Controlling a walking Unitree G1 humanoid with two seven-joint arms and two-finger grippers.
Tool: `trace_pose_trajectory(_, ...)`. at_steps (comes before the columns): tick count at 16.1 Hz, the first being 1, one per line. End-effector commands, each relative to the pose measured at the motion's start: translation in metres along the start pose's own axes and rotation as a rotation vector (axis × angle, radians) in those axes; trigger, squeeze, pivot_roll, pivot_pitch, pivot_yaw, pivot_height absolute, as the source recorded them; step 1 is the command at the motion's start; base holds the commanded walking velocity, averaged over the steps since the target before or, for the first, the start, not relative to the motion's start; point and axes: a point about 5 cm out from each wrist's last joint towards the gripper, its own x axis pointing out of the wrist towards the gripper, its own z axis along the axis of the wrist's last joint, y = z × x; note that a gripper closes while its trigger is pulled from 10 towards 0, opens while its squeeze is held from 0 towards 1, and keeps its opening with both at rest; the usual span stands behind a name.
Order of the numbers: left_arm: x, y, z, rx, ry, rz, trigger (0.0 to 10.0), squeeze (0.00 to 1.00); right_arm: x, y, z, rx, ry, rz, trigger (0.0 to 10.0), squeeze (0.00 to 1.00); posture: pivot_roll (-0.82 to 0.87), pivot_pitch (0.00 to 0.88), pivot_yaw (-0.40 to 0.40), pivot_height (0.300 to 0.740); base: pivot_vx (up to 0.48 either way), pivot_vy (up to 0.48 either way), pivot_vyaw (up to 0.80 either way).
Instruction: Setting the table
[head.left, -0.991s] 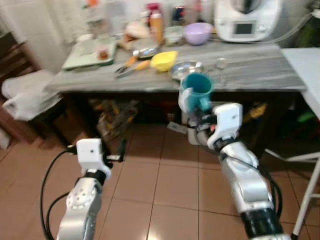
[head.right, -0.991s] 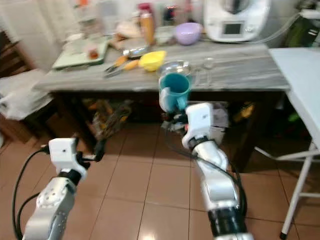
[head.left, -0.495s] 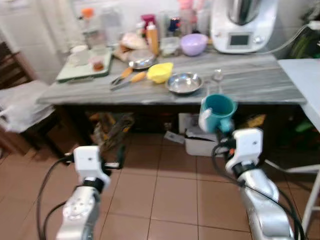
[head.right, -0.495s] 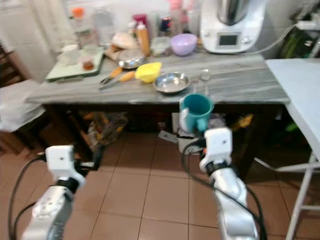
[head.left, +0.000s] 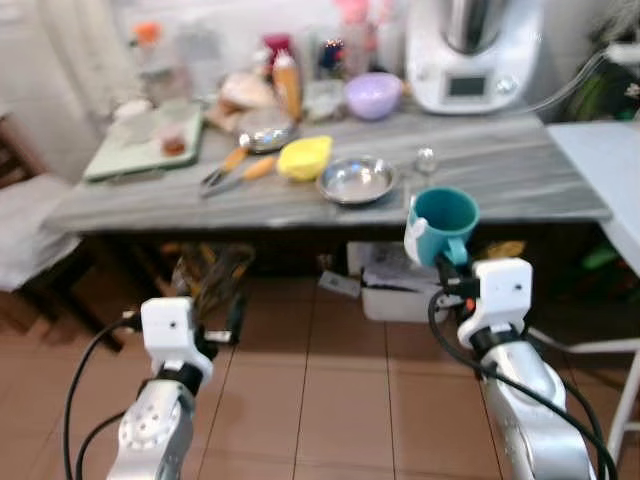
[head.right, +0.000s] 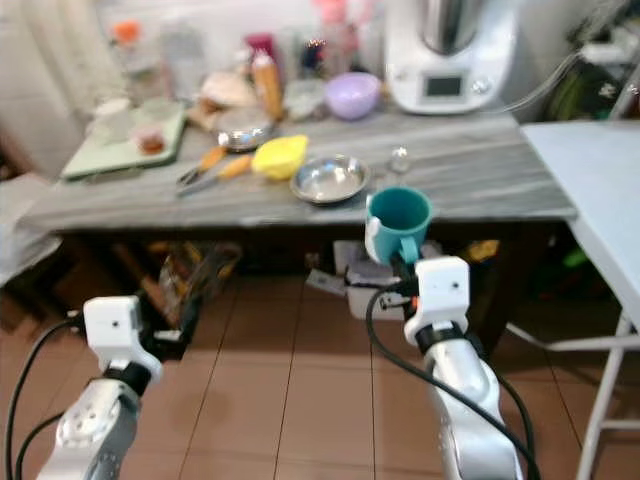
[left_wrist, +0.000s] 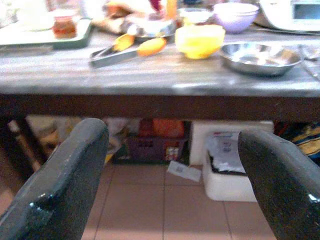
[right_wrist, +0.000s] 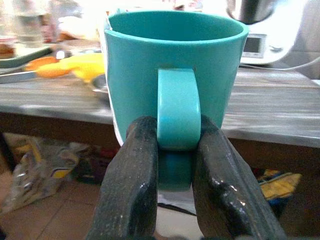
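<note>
Right wrist view has the right pincer (right_wrist: 172, 170) closed on the handle of the teal mug (right_wrist: 172, 75), one black finger on each side of the loop, the mug upright with its mouth up. From the head, the mug (head.left: 442, 222) rides in the air in front of the counter (head.left: 520, 170), at about the height of its front edge and touching nothing. A second ago it hung further to the robot's left and overlapped the steel bowl (head.left: 357, 180); now it sits to the right of the bowl, toward the white table (head.left: 610, 150). The whole scene has also slid in the picture, so much of that shift is probably the robot turning or stepping, not the arm reaching. The grip on the handle looks the same as before.

Left pincer (left_wrist: 165, 165) is in front of the counter, a little above the height of its top, fingers spread wide with nothing between them, pointing at the counter.

My reading: the mug is being carried, and the drift toward the white table suggests that is where it will go. Nothing is set down yet.
</note>
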Motion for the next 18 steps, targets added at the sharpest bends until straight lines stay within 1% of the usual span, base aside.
trace_pose_trajectory(1, 0.002, -0.005, 0.002, -0.001, -0.005, -0.023, 10.0, 0.00, 0.001, -0.006, 0.007, -0.007, -0.022, -0.019, 10.0, 0.00, -0.18, 0.017, 0.112, 0.740, 0.296, 0.000, -0.80)
trace_pose_trajectory(4, 0.002, -0.004, 0.003, 0.000, -0.004, -0.026, 10.0, 0.00, 0.002, -0.004, 0.009, -0.002, -0.027, -0.014, 10.0, 0.00, -0.18, 0.017, 0.114, 0.740, 0.294, 0.000, -0.75)
trace_pose_trajectory(8, 0.002, -0.004, 0.003, 0.002, -0.004, -0.028, 10.0, 0.00, 0.004, -0.002, 0.010, -0.001, -0.030, -0.010, 10.0, 0.00, -0.18, 0.017, 0.116, 0.740, 0.296, 0.000, 0.00)
trace_pose_trajectory(13, 0.005, -0.007, 0.019, -0.006, -0.063, -0.041, 10.0, 0.00, 0.008, 0.001, 0.018, -0.009, -0.063, 0.009, 10.0, 0.00, -0.17, 0.013, 0.112, 0.740, 0.294, 0.000, 0.00)
trace_pose_trajectory(18, 0.005, -0.010, 0.021, -0.006, -0.070, -0.053, 10.0, 0.00, 0.009, 0.002, 0.018, -0.010, -0.063, 0.017, 10.0, 0.00, -0.17, 0.011, 0.110, 0.740, 0.292, 0.000, 0.00)
